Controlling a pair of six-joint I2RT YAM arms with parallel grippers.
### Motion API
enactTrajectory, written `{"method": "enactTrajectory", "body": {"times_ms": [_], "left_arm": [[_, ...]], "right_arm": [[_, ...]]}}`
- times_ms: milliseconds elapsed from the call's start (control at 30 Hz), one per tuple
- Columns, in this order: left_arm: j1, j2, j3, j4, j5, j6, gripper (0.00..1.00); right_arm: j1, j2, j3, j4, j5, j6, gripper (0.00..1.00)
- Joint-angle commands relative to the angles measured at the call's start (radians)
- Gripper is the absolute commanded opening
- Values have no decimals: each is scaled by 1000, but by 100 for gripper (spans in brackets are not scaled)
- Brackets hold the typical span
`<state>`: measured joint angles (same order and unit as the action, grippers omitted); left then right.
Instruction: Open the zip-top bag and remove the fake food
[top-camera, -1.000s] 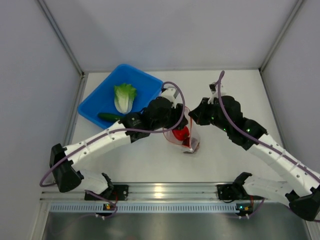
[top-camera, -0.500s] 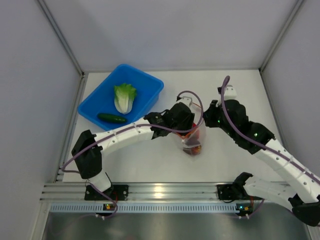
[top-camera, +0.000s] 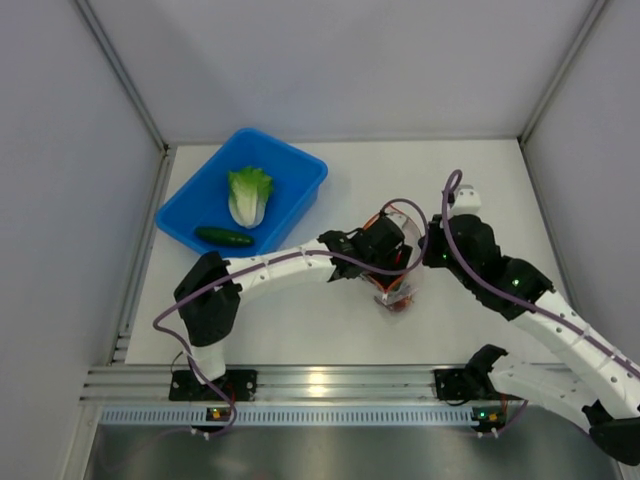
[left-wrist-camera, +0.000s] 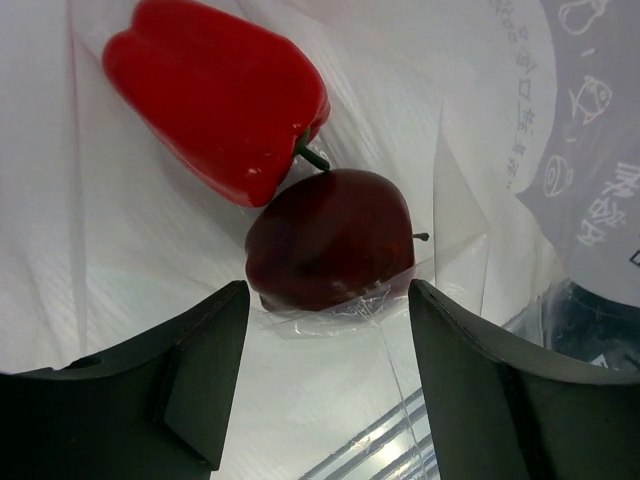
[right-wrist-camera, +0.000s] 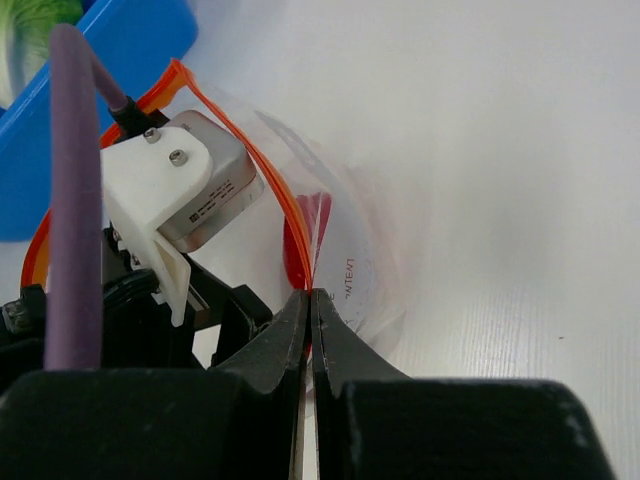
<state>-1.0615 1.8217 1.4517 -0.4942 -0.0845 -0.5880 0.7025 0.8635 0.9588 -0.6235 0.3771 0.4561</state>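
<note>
The clear zip-top bag (top-camera: 402, 290) stands open at the table's middle, its orange-red zipper strip (right-wrist-camera: 245, 150) spread wide. My right gripper (right-wrist-camera: 310, 293) is shut on the bag's rim at the zipper. My left gripper (left-wrist-camera: 328, 300) is open and reaches down inside the bag. Below its jaws lie the red pepper (left-wrist-camera: 215, 95) and the dark purple-red round piece (left-wrist-camera: 330, 240). The round piece sits just beyond the fingertips, between them. The lettuce head (top-camera: 249, 195) and the dark green cucumber (top-camera: 224, 237) lie in the blue bin (top-camera: 300, 165).
The blue bin sits at the back left of the table, beside the left wall. White walls enclose the table on three sides. A metal rail (top-camera: 330, 385) runs along the near edge by the arm bases.
My left gripper has moved right from the bin side and gone down into the bag's mouth. The bag and my right gripper have shifted slightly right.
</note>
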Motion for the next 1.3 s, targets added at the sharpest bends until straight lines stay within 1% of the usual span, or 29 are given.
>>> {"method": "enactTrajectory", "body": {"times_ms": [0,167,333,400,467,600,767,800,933,1067,1267], "left_arm": [[-17,24,22,2,60,5,71],[-37,47,18,3,127,10,74],[-43,77,9,3,118,4,74],[-41,76,10,3,95,-1,74],[-41,56,7,3,11,-22,75],[-34,19,6,6,-96,-78,80],[-25,4,4,9,-228,-145,84],[-25,1,-1,34,-245,-157,84],[-18,7,-1,71,-299,-196,84],[-18,30,15,85,-307,-188,84],[-17,102,50,85,-259,-190,85]], "right_arm": [[-18,-41,-17,11,32,-10,0],[-24,-55,-38,13,39,-11,0],[-28,-70,-46,24,17,-20,0],[-28,-89,-49,36,-27,-31,0],[-34,-95,-45,18,-55,-56,0],[-34,-118,-55,4,-114,-94,0],[-35,-175,-92,7,-173,-96,0],[-35,-181,-103,5,-194,-97,0],[-34,-208,-127,-1,-256,-94,0],[-34,-238,-157,-2,-245,-73,0],[-34,-271,-181,8,-236,-40,0]]}}
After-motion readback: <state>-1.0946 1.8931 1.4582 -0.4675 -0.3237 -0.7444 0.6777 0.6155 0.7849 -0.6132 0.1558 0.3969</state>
